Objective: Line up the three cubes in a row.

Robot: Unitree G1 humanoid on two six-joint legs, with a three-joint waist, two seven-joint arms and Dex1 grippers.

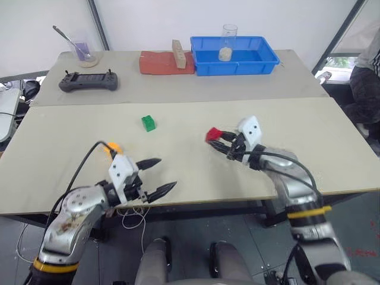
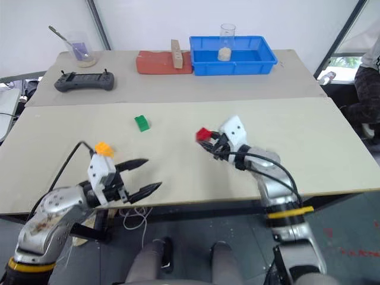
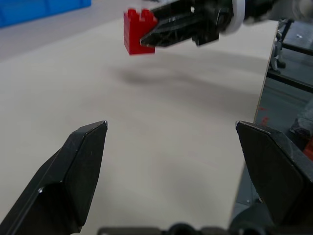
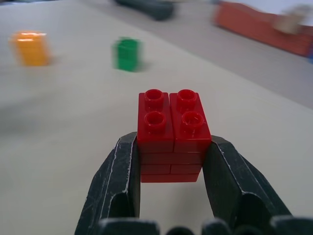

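Note:
My right gripper (image 1: 221,141) is shut on the red cube (image 1: 214,135), holding it by its sides, studs up, a little above the table; its shadow lies on the tabletop below it. The right wrist view shows the red cube (image 4: 172,132) clamped between both fingers. The green cube (image 1: 148,123) sits on the table further left and a bit farther back. The orange-yellow cube (image 2: 104,148) rests at the near left, just behind my left gripper's white head. My left gripper (image 1: 167,173) hangs open and holds nothing over the near table edge, pointing toward the red cube (image 3: 139,30).
On the back table stand a blue tray (image 1: 261,62) holding a glass beaker (image 1: 228,38), a red-brown slab (image 1: 157,62) with a wooden block (image 1: 177,54), a black controller (image 1: 88,81) and a cup with a spoon (image 1: 83,52). A person (image 1: 365,83) sits at the right edge.

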